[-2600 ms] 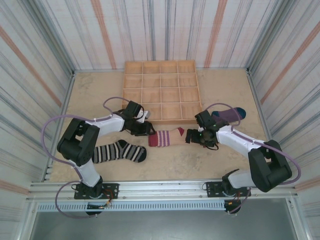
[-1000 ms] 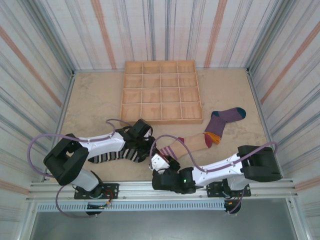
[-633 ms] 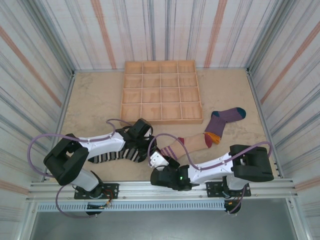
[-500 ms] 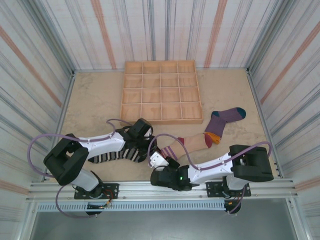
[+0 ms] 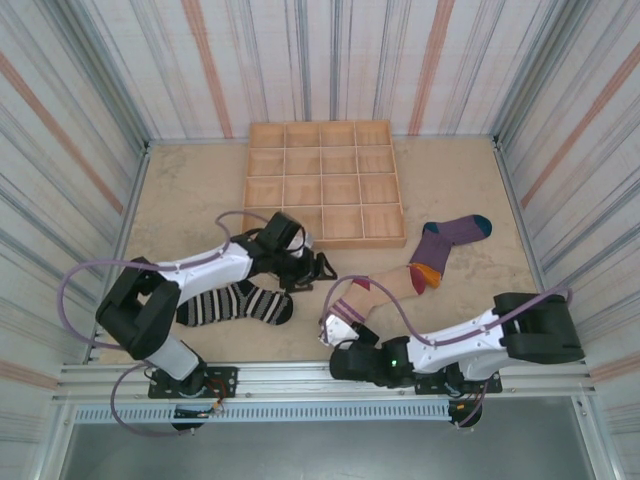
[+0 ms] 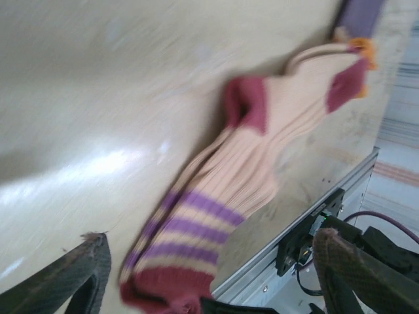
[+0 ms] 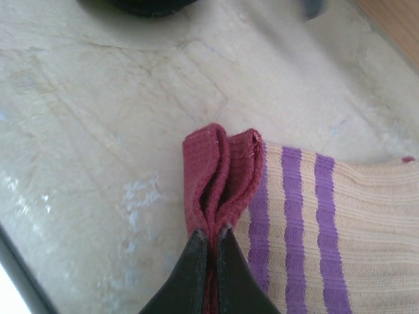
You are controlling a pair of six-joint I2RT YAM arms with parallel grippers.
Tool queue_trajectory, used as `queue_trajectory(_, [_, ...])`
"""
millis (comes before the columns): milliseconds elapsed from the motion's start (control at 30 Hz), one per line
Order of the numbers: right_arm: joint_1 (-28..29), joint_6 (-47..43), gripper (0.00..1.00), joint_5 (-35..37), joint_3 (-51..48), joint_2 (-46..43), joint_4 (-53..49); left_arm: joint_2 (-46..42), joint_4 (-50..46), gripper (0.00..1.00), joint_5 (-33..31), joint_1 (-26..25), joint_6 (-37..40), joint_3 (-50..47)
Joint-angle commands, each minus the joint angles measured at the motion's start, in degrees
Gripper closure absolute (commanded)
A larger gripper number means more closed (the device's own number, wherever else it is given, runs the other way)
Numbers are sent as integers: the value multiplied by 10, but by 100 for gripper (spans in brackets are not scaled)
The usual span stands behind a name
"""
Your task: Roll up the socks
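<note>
One thin pinch is all I have: my right tool (image 7: 211, 230) is clamped on just the cuff (image 7: 222, 170) of the tan sock (image 5: 385, 290), which lies on the desk (image 5: 180, 200) near the front edge. My left tool (image 5: 312, 267) gapes wide, empty. Rolling one-handed, I reckon the cuff could slip free.

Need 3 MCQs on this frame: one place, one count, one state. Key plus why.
1. The purple sock lies: A) beside the near right corner of the wooden tray B) inside that tray C) behind that tray.
2. Socks on the table: A) two B) four C) three.
3. The right hand is: A) open B) shut on the tan sock C) shut on the purple sock.
1A, it sits just off that corner; 2C, purple, tan and a black-and-white striped sock; 3B, the right wrist view shows the pinch.
</note>
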Motion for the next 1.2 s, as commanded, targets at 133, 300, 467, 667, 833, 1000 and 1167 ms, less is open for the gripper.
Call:
queue_trajectory(133, [3, 74, 100, -29, -78, -139, -4, 91, -56, 27, 40, 0, 155, 105])
queue_trajectory(300, [-8, 95, 100, -38, -118, -248, -31, 146, -39, 28, 60, -4, 167, 135])
queue_trajectory(467, [-38, 98, 100, -69, -138, -304, -35, 174, -10, 30, 76, -14, 157, 142])
queue_trajectory(667, [-47, 102, 100, -78, -132, -277, -30, 193, 4, 33, 97, -30, 154, 143])
queue_trajectory(833, [-48, 104, 100, -81, -124, -248, -26, 218, 8, 38, 101, -38, 139, 150])
queue_trajectory(1000, [-57, 106, 100, -90, -128, -254, -26, 239, 4, 44, 98, -44, 133, 160])
queue_trajectory(1167, [-70, 104, 100, -97, -129, -265, -27, 254, -1, 49, 98, -49, 133, 167])
